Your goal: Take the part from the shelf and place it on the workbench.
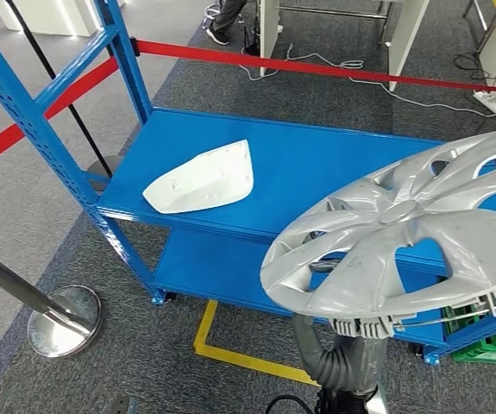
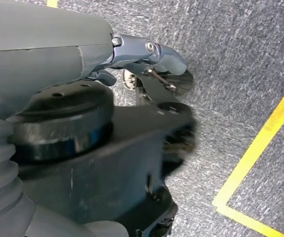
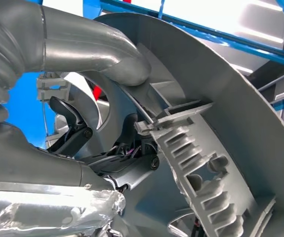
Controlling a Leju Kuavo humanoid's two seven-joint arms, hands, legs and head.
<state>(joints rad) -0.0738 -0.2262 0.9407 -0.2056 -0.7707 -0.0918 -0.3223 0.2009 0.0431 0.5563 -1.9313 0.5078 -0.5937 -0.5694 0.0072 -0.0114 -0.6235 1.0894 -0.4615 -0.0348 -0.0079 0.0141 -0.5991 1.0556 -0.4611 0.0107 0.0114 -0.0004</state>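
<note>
On the right side of the head view, the silver hubcap (image 1: 414, 233) is hanging in the air, tilted, near the camera and in front of the blue shelf (image 1: 297, 168). The right hand (image 3: 95, 123) is holding it from below: in the right wrist view the thick grey thumb (image 3: 106, 57) is pressing on the inner side of the rim, and the dark fingers (image 3: 67, 116) are curled under the spokes, so the hand is clamped on the hubcap. The ribbed grey wrist of this arm (image 1: 336, 358) is showing under the near edge of the hubcap. A white part (image 1: 203, 179) is lying flat on the upper board of the shelf, to the left of the hubcap and apart from it. The left hand (image 2: 159, 74) is hanging above the grey carpet (image 2: 244, 49), beside a yellow floor line (image 2: 259, 143); its fingers are curling inward, and I cannot tell if they are closed. Red tape (image 1: 310, 66) is running behind the shelf, and a chrome post with a round base (image 1: 63, 321) is standing on the floor at the near left. At the far side, a person's shoe (image 1: 217, 35) is showing on the carpet.
</note>
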